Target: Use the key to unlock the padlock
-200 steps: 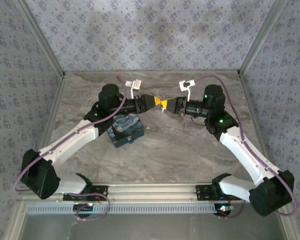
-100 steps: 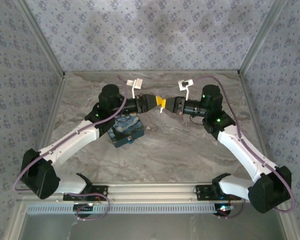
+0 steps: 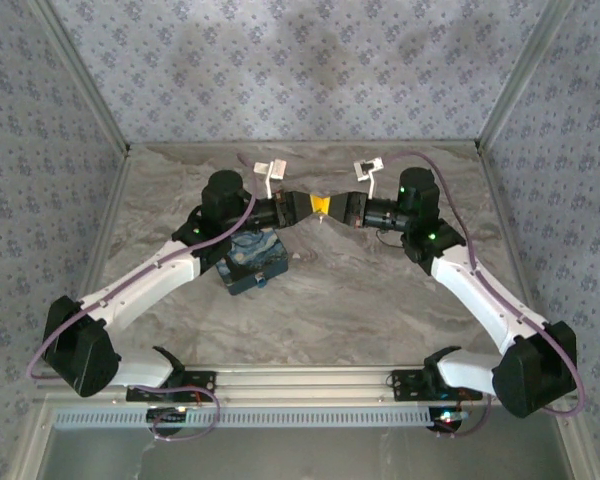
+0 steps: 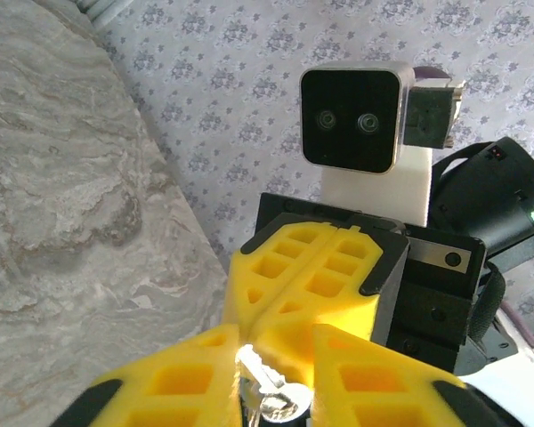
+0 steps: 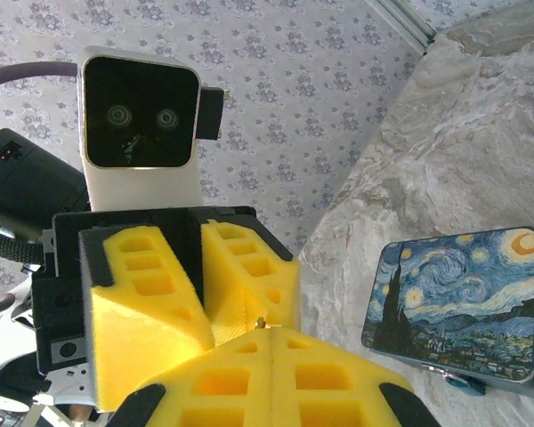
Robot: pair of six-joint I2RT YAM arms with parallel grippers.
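Key (image 4: 269, 391): head gripped in left end effector (image 4: 276, 351), blade pointing straight into closed right end effector (image 4: 262, 307) opposite.

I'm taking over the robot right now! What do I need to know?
Left hand: shut on a small silver piece that looks like the key.
Right hand: shut, tip to tip with the left one, up above the table. I can't tell whether it pinches the key too.
Blue painted tin: lies on the table by the left arm.
Done: the key is off the table, between the hands.
Left: put the key into the padlock and turn it.
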